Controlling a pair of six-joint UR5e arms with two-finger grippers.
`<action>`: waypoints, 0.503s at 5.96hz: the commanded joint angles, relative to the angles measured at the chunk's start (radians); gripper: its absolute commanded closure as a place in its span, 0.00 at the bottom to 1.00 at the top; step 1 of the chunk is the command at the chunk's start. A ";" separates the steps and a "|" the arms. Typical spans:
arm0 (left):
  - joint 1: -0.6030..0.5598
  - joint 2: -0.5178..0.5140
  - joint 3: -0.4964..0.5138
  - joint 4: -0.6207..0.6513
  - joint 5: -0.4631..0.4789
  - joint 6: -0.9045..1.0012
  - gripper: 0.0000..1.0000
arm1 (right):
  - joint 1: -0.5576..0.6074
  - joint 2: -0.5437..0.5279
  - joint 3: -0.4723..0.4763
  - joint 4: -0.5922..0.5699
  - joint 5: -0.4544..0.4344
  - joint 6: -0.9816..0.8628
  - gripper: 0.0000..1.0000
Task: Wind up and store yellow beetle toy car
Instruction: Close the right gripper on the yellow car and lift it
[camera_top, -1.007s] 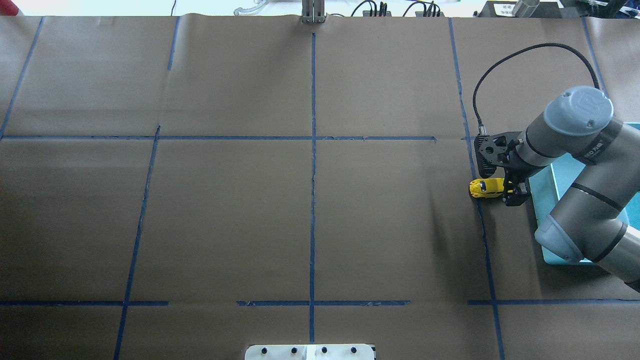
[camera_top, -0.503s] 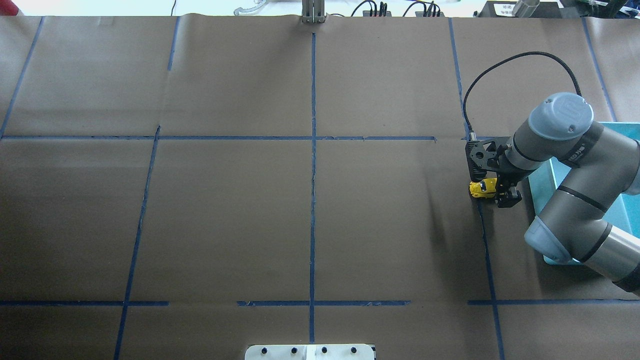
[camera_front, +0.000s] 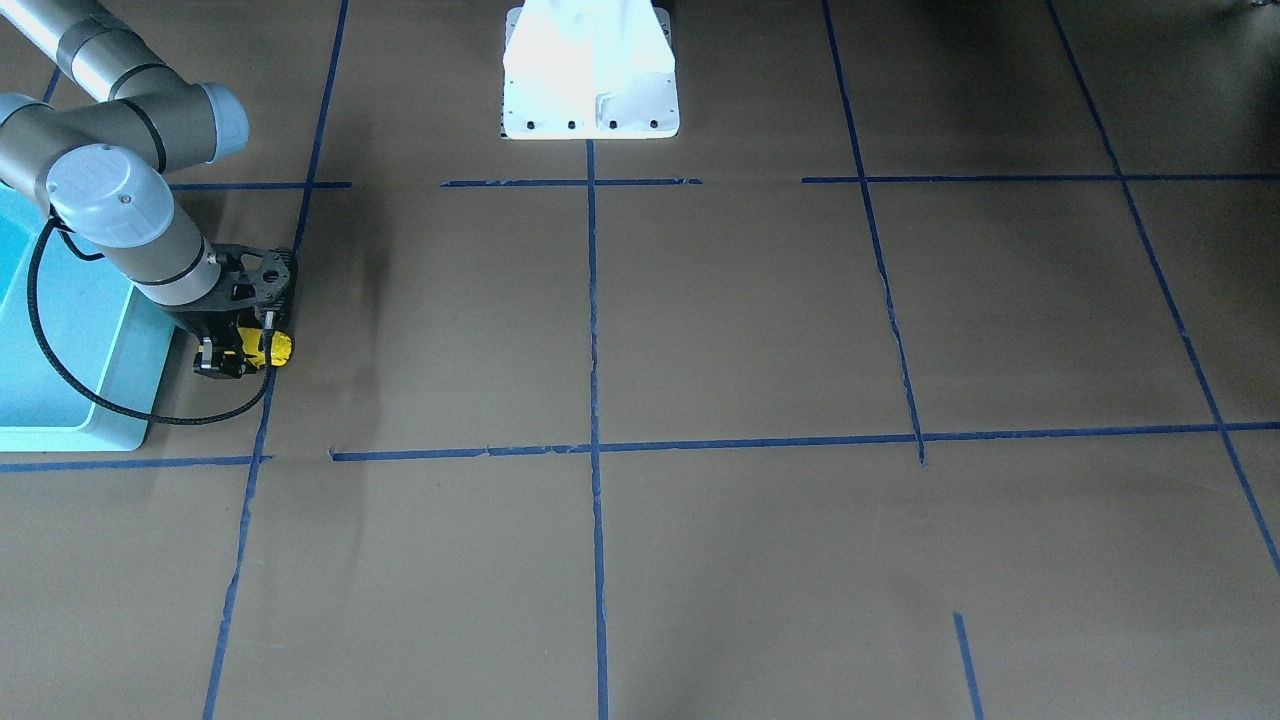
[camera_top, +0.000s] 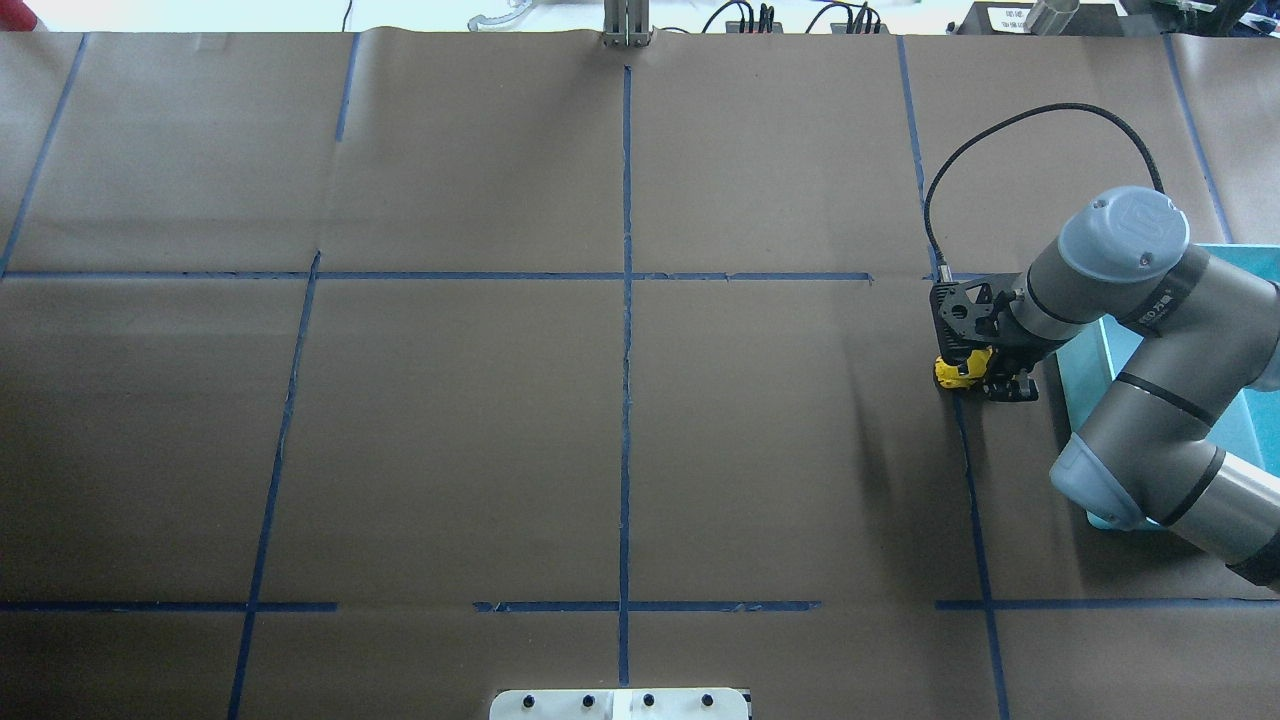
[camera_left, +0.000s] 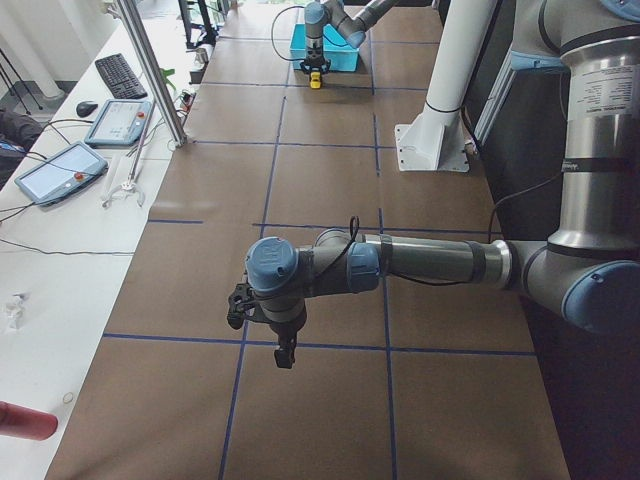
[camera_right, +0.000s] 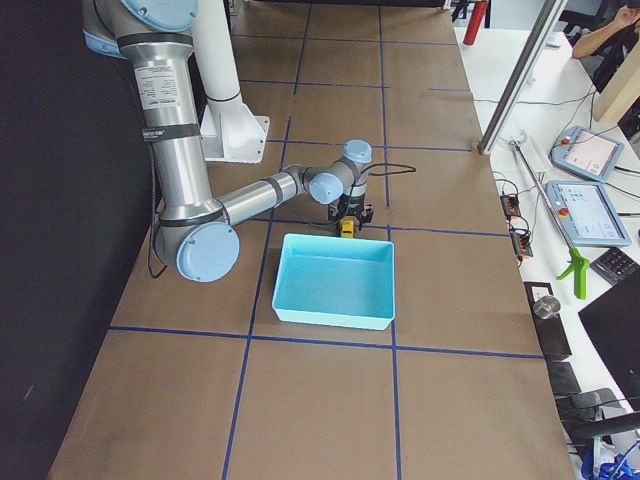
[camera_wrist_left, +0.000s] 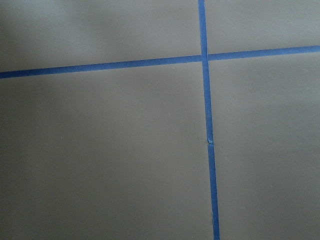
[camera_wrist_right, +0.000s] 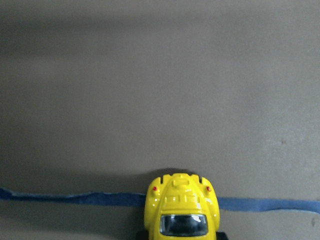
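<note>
The yellow beetle toy car stands on the brown paper at the table's right, over a blue tape line. My right gripper reaches down over it, a finger on each side of its body, closing on the car. In the front-facing view the car shows between the black fingers of the right gripper. The right wrist view shows the car's rounded end at the bottom centre. My left gripper hangs over bare paper far from the car; I cannot tell whether it is open or shut.
A turquoise bin stands just right of the car, partly under my right arm, and also shows in the exterior right view. Blue tape lines grid the brown paper. The white robot base is at the near middle edge.
My right gripper has come down around the car, and its fingers have drawn together. The car has stayed almost in place.
</note>
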 joint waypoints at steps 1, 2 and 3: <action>0.001 -0.001 -0.001 0.000 0.000 0.001 0.00 | 0.025 0.004 0.027 0.010 -0.044 -0.018 1.00; 0.000 -0.001 -0.004 0.000 0.000 0.003 0.00 | 0.059 -0.026 0.154 -0.048 -0.042 -0.014 1.00; 0.000 0.000 -0.003 0.000 0.002 0.004 0.00 | 0.074 -0.042 0.305 -0.209 -0.036 -0.019 1.00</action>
